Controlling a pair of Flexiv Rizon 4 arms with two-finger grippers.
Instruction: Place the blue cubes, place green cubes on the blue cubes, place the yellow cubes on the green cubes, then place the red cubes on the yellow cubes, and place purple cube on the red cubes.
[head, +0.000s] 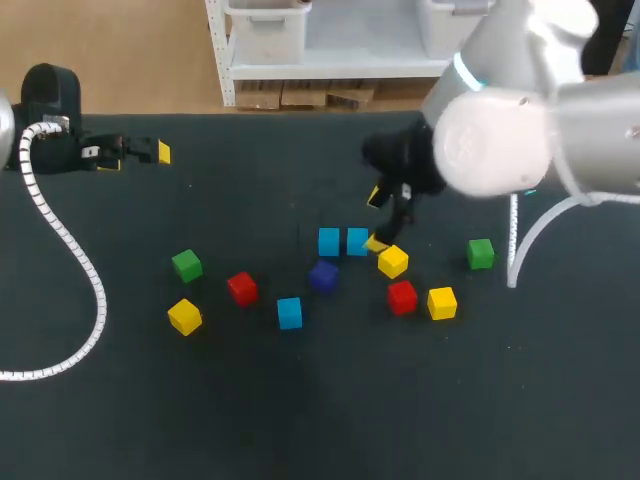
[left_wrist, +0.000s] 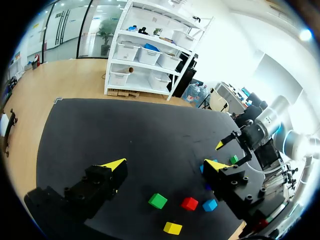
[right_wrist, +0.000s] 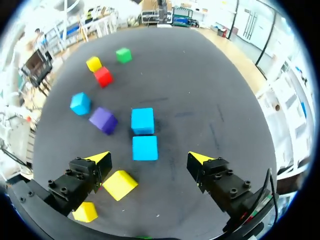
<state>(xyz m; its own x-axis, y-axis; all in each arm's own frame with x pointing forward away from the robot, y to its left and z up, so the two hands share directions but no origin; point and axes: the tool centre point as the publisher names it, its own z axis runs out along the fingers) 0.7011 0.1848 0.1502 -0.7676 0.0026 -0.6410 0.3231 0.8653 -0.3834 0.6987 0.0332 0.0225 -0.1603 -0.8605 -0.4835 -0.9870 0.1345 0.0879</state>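
Two blue cubes (head: 328, 241) (head: 357, 241) sit side by side at mid-table. My right gripper (head: 376, 220) hangs open just above them. In the right wrist view the nearer blue cube (right_wrist: 145, 148) lies between the spread fingers of the right gripper (right_wrist: 150, 157), touched by neither, with the other blue cube (right_wrist: 142, 120) just ahead. A third blue cube (head: 290, 312) and the purple cube (head: 323, 276) lie in front. A yellow cube (right_wrist: 120, 184) rests beside one finger. My left gripper (head: 137, 158) stands open and empty at the far left.
Scattered around are green cubes (head: 186, 265) (head: 480, 253), red cubes (head: 241, 288) (head: 402, 297) and yellow cubes (head: 185, 316) (head: 393, 262) (head: 441, 302). A white cable (head: 70, 250) loops over the table's left side.
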